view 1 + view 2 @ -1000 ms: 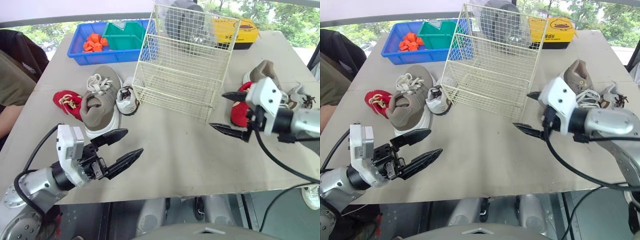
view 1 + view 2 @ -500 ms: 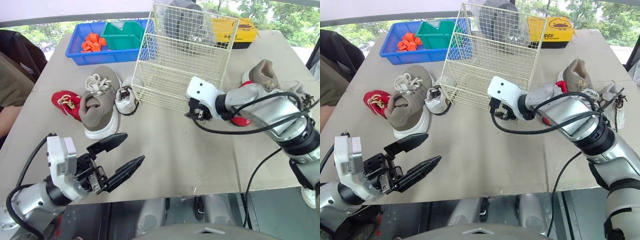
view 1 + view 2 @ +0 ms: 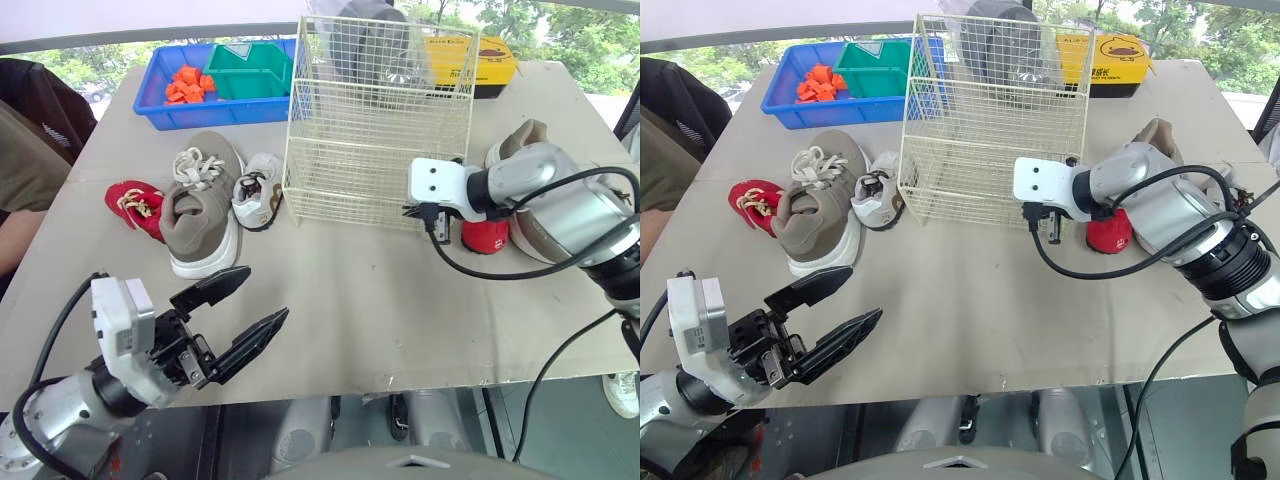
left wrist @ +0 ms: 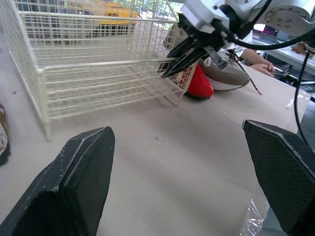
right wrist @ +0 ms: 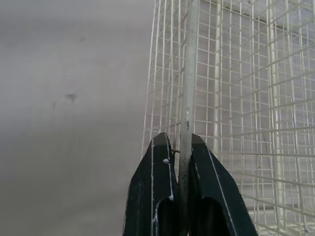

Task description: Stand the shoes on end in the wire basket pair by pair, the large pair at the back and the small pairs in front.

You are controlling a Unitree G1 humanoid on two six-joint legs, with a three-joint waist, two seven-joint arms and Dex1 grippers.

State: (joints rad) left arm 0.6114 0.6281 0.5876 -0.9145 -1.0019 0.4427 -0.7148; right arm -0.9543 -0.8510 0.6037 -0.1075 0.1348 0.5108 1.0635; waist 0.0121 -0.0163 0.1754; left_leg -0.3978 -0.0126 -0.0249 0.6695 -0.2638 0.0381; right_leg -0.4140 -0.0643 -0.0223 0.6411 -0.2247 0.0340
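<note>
The cream wire basket (image 3: 380,130) stands mid-table, its open side facing me. My right gripper (image 3: 432,222) is shut on the top rail of the basket's front, near its right corner (image 5: 187,98). Beside that gripper lie a small red shoe (image 3: 485,236) and a large grey shoe (image 3: 522,145), partly hidden by the arm. Left of the basket lie a large grey shoe (image 3: 200,205), a small red shoe (image 3: 135,205) and a small white shoe (image 3: 258,190). My left gripper (image 3: 245,312) hangs open near the table's front edge, holding nothing.
A blue bin (image 3: 160,100) holding orange pieces and a green tray sits at the back left. A yellow box (image 3: 485,60) and a grey object (image 3: 365,35) stand behind the basket. A person (image 3: 25,150) sits at the left edge.
My right gripper swung in to the basket's front corner and shut on its wire. The basket has turned square to me and shifted slightly right. My left gripper stays open.
</note>
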